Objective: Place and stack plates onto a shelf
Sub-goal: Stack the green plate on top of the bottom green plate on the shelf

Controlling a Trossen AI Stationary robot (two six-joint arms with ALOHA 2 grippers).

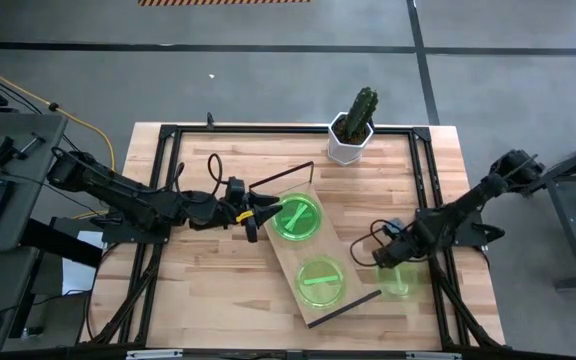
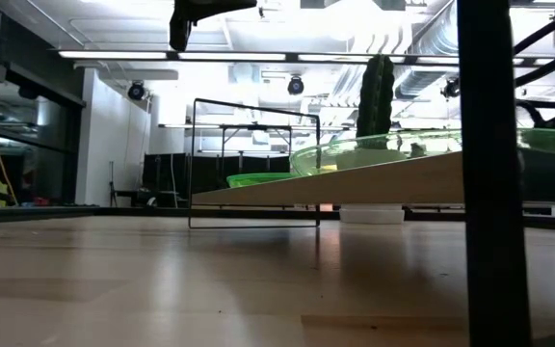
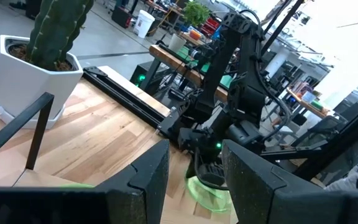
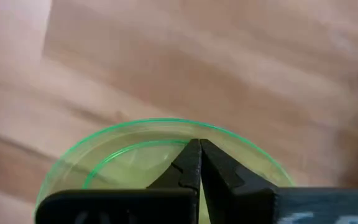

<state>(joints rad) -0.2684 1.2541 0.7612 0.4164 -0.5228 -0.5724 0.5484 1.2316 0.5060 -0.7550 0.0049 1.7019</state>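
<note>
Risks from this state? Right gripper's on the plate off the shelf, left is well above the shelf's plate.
1. The right gripper looks pinched on the rim of the plate on the table; a thin edge grip may slip on lifting.
2. The left gripper is well above a plate on the shelf; a nudge might slide it.

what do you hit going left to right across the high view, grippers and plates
left gripper → plate at the shelf's far end → plate on the shelf's near end → right gripper, over a plate on the table
</note>
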